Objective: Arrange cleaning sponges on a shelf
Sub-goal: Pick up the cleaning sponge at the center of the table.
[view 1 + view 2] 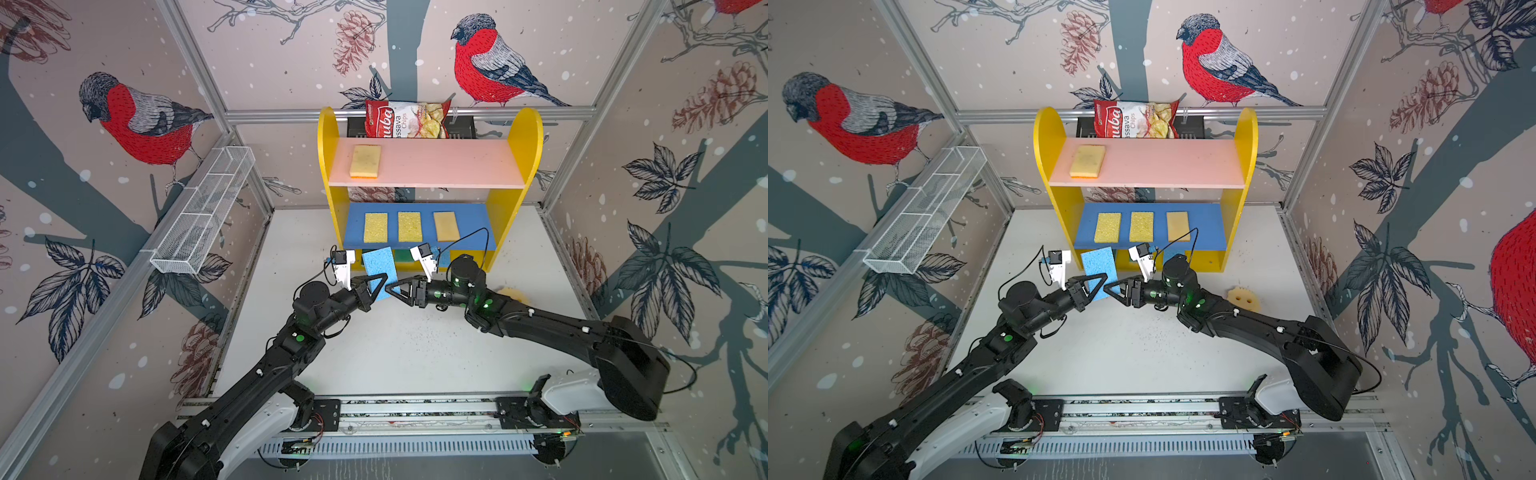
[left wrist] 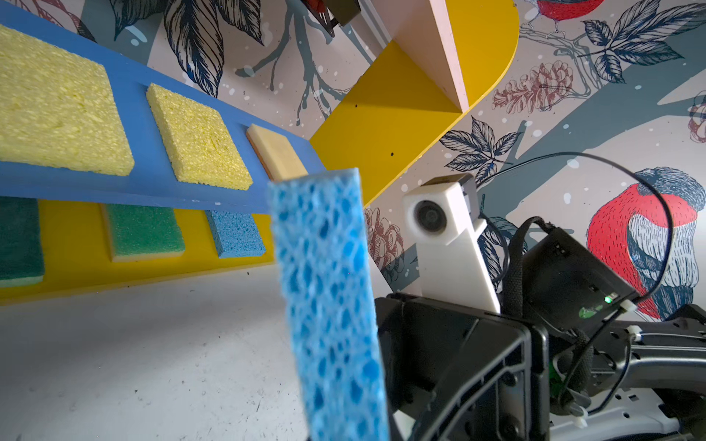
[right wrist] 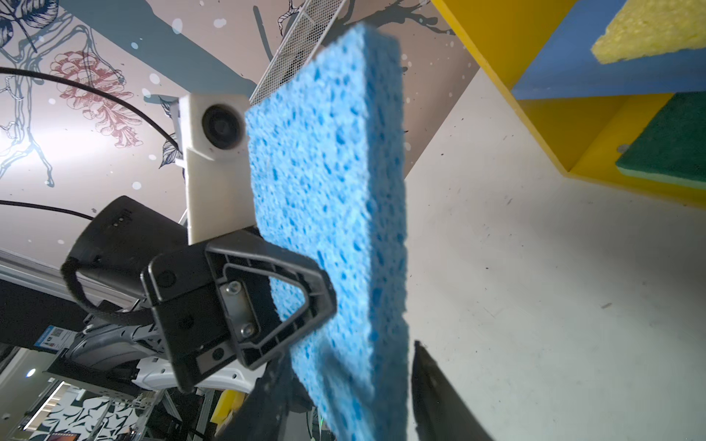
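Just before the shelf [image 1: 525, 137], which stands at the far edge of the table [image 1: 415, 353], a light blue sponge [image 1: 379, 266] is held up between the two tools.
The left tool [image 1: 380, 284] is clamped on one end of this sponge and holds it raised off the table. The right tool [image 1: 391, 289] has its jaws on either side of the sponge's edge; whether they press on it I cannot tell. On the shelf, a tan-yellow sponge [image 1: 365, 161] lies on the pink top board [image 1: 457, 162]. Two bright yellow sponges [image 1: 375, 227] and a tan sponge [image 1: 446, 226] lie in a row on the blue middle board [image 1: 476, 220]. Two green sponges [image 2: 143, 233] and a second blue sponge [image 2: 236, 233] lie on the yellow base [image 2: 76, 244]. A round yellow sponge [image 1: 1244, 299] lies on the table toward its right edge.
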You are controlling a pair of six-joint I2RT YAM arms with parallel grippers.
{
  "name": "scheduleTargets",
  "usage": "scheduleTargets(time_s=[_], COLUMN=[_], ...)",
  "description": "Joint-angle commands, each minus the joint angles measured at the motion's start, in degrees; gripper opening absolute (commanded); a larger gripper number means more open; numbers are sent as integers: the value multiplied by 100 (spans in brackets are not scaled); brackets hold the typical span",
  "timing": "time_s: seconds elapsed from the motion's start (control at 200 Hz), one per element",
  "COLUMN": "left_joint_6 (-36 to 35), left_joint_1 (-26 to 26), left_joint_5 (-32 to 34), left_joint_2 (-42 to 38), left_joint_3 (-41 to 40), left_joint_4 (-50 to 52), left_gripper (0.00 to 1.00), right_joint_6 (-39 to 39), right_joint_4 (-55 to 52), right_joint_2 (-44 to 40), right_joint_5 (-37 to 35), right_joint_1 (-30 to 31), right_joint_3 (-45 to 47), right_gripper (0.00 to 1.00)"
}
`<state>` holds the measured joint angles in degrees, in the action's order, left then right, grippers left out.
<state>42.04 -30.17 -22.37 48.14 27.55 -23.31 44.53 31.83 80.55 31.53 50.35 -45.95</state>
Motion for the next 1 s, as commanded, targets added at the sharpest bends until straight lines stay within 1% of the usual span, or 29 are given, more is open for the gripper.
scheduleTargets(time_s=[0.0, 0.1, 0.145, 0.195, 0.27, 0.32, 0.375, 0.405, 0.46, 0.49, 0.535, 0.63, 0.76, 0.846, 0.996], left_joint_6=[60, 28, 0, -43, -149, -225, -325, -380, -463, -524, -629, -853, -1124, -1253, -1357], left_joint_1=[19, 12, 20, 20, 28, 27, 27, 24, 28, 29, 26, 29, 25, 35, 27], left_joint_5=[-100, -93, -85, -58, 17, 99, 232, 343, 607, 806, 1089, 1620, 2202, 2449, 2727], left_joint_2=[3, -23, -48, -77, -153, -225, -328, -394, -548, -651, -814, -1200, -1681, -1898, -2071], left_joint_3=[-6, 7, 25, 54, 114, 170, 233, 276, 358, 399, 469, 575, 671, 739, 833], left_joint_4=[-336, -291, -251, -174, -18, 122, 309, 436, 708, 866, 1084, 1470, 1866, 2116, 2467], left_gripper=[0, 0, 0, 0, 1, 16, 43, 55, 69, 73, 77, 82, 83, 83, 83], right_joint_6=[55, 55, 51, 26, -109, -237, -431, -555, -786, -896, -1045, -1252, -1413, -1477, -1636], right_joint_4=[340, 292, 259, 191, -26, -238, -570, -760, -1110, -1298, -1509, -1938, -2079, -2318, -2769], right_joint_2=[-2, -12, -21, -43, -136, -213, -309, -364, -459, -509, -578, -674, -716, -619, -283], right_joint_5=[126, 116, 78, 27, -90, -190, -338, -422, -608, -722, -867, -1163, -1444, -1632, -1741], right_joint_1=[-2, 1, -1, 1, -18, -31, -51, -64, -77, -92, -119, -240, -464, -614, -850], right_joint_3=[-79, -106, -107, -105, -164, -243, -392, -495, -703, -802, -961, -1316, -1701, -2134, -3098], right_gripper=[32, 12, 6, 1, 1, 1, 1, 0, 0, 0, 0, 0, 0, 0, 0])
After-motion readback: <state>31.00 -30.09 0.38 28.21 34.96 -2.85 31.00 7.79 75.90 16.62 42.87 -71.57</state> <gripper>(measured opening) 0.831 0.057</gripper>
